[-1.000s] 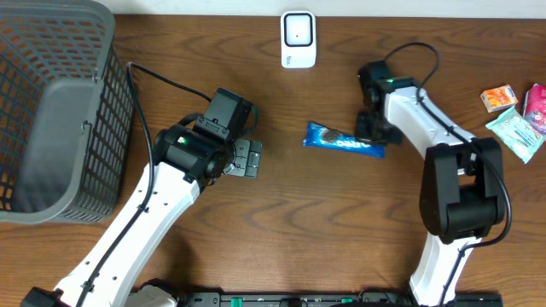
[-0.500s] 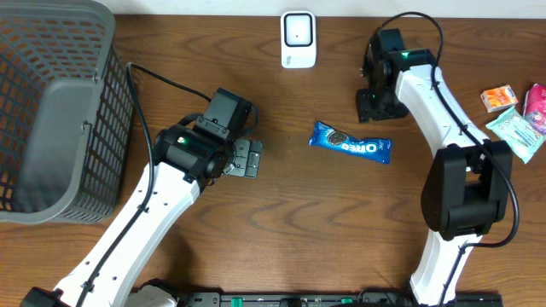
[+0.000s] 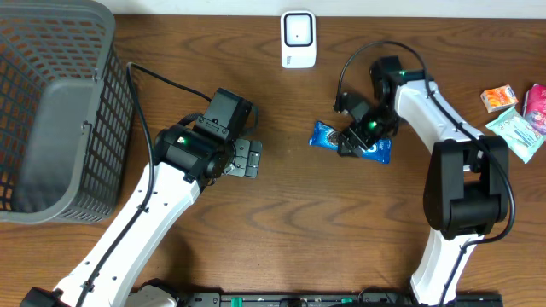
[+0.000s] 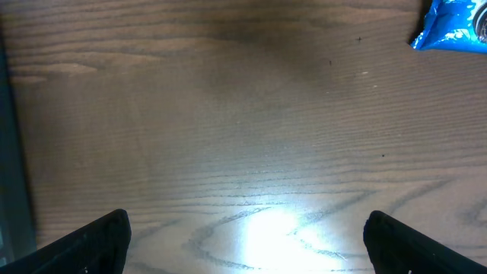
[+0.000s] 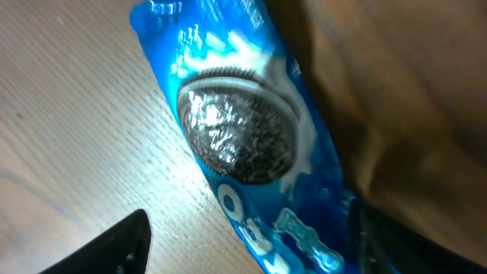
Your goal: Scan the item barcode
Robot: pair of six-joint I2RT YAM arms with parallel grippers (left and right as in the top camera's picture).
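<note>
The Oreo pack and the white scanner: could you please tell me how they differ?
The Oreo pack is blue and long; the scanner is white and compact. The pack lies mid-table under the right tool; the scanner sits at the far edge, uncovered. Both rest on the wooden table.

The desk (image 3: 299, 222) is brown wood with plain grain, smooth, with enough sheen to throw back a bright patch of light. The pack (image 5: 251, 152) is glossy blue plastic film, crinkled. The basket (image 3: 107, 111) is matt grey plastic mesh. The scanner (image 3: 298, 38) is smooth white plastic. The arms (image 3: 145, 213) have smooth white shells.
</note>
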